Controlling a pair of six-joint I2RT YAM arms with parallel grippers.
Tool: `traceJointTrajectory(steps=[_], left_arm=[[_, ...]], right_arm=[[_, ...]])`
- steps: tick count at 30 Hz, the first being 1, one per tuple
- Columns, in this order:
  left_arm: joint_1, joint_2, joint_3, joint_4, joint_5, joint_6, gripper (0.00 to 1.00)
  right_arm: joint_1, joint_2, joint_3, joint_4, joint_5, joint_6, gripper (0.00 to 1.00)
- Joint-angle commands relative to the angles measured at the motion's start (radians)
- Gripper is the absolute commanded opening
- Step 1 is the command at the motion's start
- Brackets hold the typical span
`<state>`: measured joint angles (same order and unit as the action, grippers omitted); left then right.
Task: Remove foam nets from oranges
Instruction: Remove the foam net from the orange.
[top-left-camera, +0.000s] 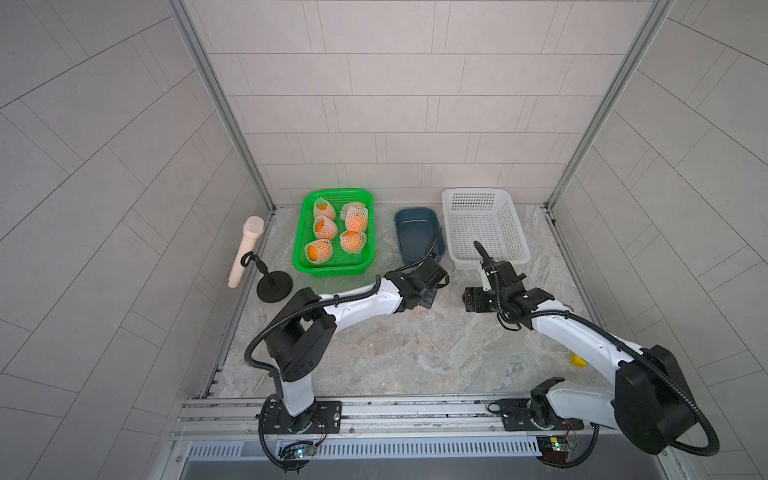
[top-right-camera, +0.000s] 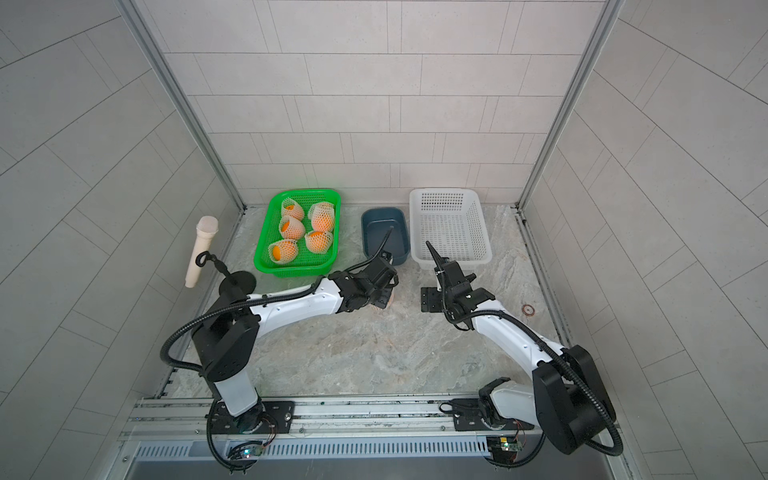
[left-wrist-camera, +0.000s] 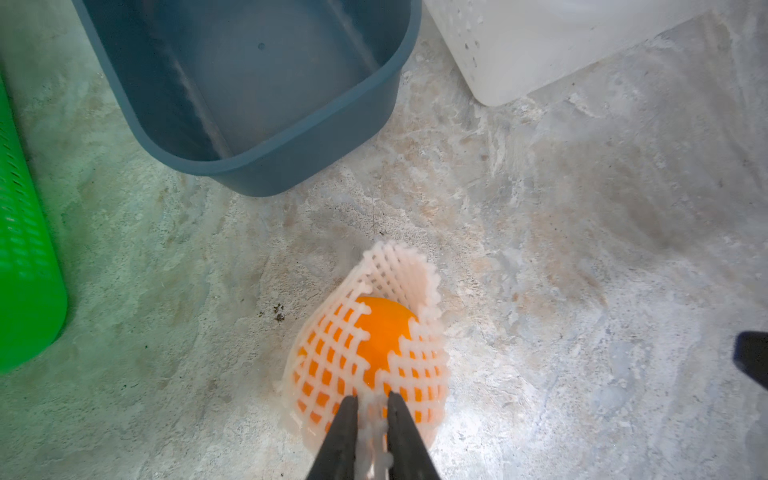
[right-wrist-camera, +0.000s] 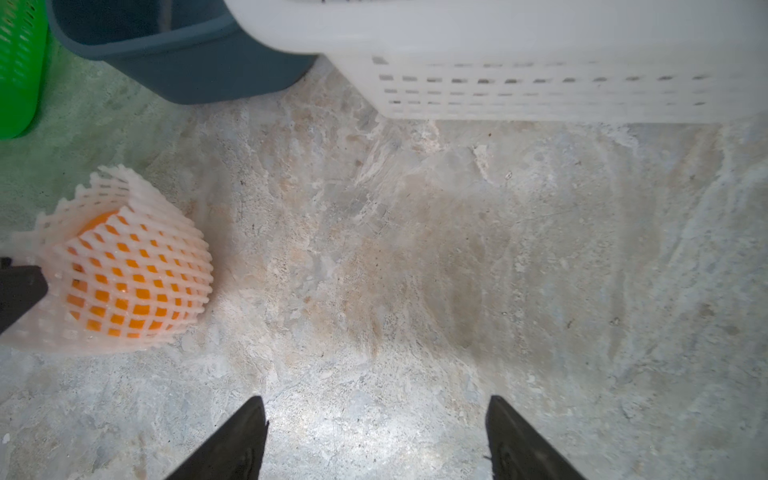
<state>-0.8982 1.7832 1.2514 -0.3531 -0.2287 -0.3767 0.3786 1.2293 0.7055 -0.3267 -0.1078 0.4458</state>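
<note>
On the table in front of the blue tub lies one orange (left-wrist-camera: 382, 328) wrapped in a white foam net (left-wrist-camera: 399, 274). My left gripper (left-wrist-camera: 372, 399) is shut on a bunched end of that net, with mesh pinched between its narrow jaws. In both top views this gripper (top-left-camera: 420, 306) (top-right-camera: 384, 300) covers most of the fruit. The same netted orange (right-wrist-camera: 133, 286) shows in the right wrist view, off to the side of my right gripper (right-wrist-camera: 376, 409). That gripper is open over bare table with nothing between its fingers. Several more netted oranges (top-left-camera: 355, 220) lie in the green basket (top-left-camera: 332, 193).
An empty blue tub (top-left-camera: 415, 211) and an empty white perforated basket (top-left-camera: 473, 192) stand at the back right. A microphone (top-left-camera: 245, 249) on a black stand (top-left-camera: 274, 286) is at the left wall. A small yellow object (top-left-camera: 578, 360) lies at the right edge.
</note>
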Motion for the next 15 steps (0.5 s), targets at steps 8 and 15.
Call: traceJointTrajectory(steps=[8,15], left_arm=[[-0.001,-0.061,-0.016,0.006,-0.006,-0.028,0.08],[0.001,-0.090,-0.021,0.014,-0.004,-0.032,0.03]], right_arm=[[0.009,-0.051,-0.018,0.042,-0.045,-0.024,0.83],[0.026,-0.065,-0.024,0.058,-0.057,-0.036,0.82]])
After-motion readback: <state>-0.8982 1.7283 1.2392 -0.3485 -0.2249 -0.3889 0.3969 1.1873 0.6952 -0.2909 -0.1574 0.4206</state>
